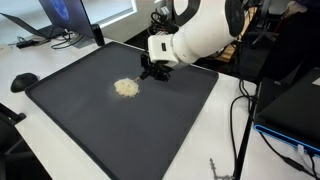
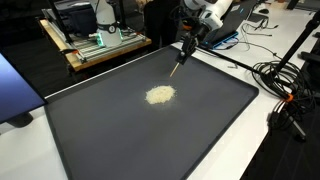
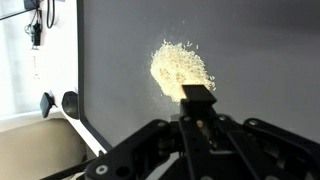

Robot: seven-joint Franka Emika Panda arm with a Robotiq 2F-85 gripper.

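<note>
Big black tray (image 1: 150,130), its near edge cut off in both exterior views. The white arm (image 1: 205,30) leans in over the far edge. The gripper (image 2: 189,42) points down, clamped on a thin tool (image 2: 180,63) that's hard to identify. A pale grain heap (image 2: 160,95) sits mid-tray, near the tool's tip.

Bright even light, slight softness

The white Franka arm (image 1: 205,32) is seen bent forward and low, the wrist is tipped downward, and the gripper (image 2: 187,42) is clamped shut on a thin stick-like tool (image 2: 177,68).
</note>
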